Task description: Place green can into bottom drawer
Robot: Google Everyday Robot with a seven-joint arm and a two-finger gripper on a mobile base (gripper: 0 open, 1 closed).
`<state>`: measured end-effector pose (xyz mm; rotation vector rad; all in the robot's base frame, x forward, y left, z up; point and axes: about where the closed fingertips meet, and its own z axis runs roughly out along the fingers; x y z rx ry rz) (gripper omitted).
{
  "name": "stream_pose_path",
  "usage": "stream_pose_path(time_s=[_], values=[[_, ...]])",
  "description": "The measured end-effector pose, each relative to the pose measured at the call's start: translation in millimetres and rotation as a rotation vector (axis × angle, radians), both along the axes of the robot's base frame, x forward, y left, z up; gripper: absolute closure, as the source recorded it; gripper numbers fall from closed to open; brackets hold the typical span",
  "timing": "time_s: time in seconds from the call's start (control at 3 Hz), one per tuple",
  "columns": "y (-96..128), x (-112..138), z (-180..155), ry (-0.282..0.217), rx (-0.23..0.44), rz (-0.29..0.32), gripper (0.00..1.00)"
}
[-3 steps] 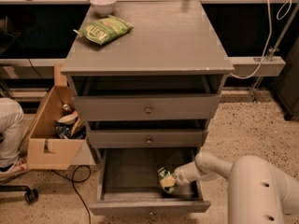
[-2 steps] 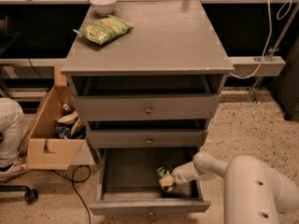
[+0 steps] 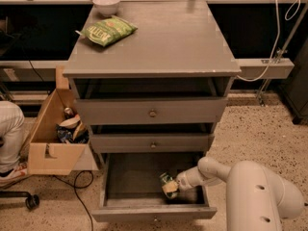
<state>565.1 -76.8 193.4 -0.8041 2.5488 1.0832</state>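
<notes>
The bottom drawer (image 3: pixel 120 177) of the grey cabinet stands pulled open, its front panel toward me. My gripper (image 3: pixel 172 186) reaches into it from the right on a white arm and is down inside the drawer near its right front part. It is opening around the green can (image 3: pixel 168 184), a small green and white can with a silver end, tilted just above or on the drawer floor. The two shallower drawers above are closed.
A green chip bag (image 3: pixel 107 31) and a white bowl (image 3: pixel 106 4) lie on the cabinet top. A cardboard box (image 3: pixel 50 143) of clutter stands left of the cabinet, with a person's leg (image 3: pixel 8 134) at the far left. A black cable (image 3: pixel 77 186) runs on the speckled floor.
The arm has shifted slightly, with the gripper now opening around the can inside the drawer. Nothing else moved.
</notes>
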Motion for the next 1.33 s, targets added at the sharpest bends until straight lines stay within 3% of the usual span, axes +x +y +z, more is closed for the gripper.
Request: stream_pose_path(time_s=[0.33,0.67,1.0,1.33], values=[[0.0,0.0,0.0,0.0,0.0,0.0,0.14],[-8.2,4.3,13.3,-0.031,0.012,-0.008,0.0],[-47.1,19.0,77.8,-0.178,0.082,-0.065,0.0],[-87.3,22.0,129.1,-0.281,0.167,-0.105,0.0]])
